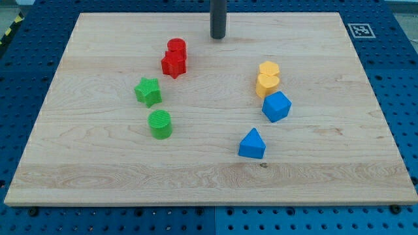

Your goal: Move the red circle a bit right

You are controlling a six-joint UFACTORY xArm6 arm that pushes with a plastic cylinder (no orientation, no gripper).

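The red circle point(176, 47) sits near the view's top of the wooden board point(98, 163), left of the board's middle. All places below are given from it.

My tip point(218, 37) stands to the view's right of the red circle and slightly toward the view's top, clear of it with bare board between. The arm carries no jaws, only the dark rod, so there is nothing to open or close, and nothing is held.

Touching the red circle on its lower side is the red star point(174, 64); the two seem pressed together, though the seam between them is hard to read from this angle.

Below and to the left of the red circle lies the green star point(148, 91), and further down, nearly straight below the circle, the green circle point(160, 124).

Well to the right of the red circle and a little lower are two yellow blocks, the upper yellow block point(268, 69) and the lower yellow block point(266, 85), touching each other; the upper looks hexagonal, the lower heart-like. Just below these is the blue block point(276, 106), many-sided. Lowest on that side is the blue triangle point(252, 144).
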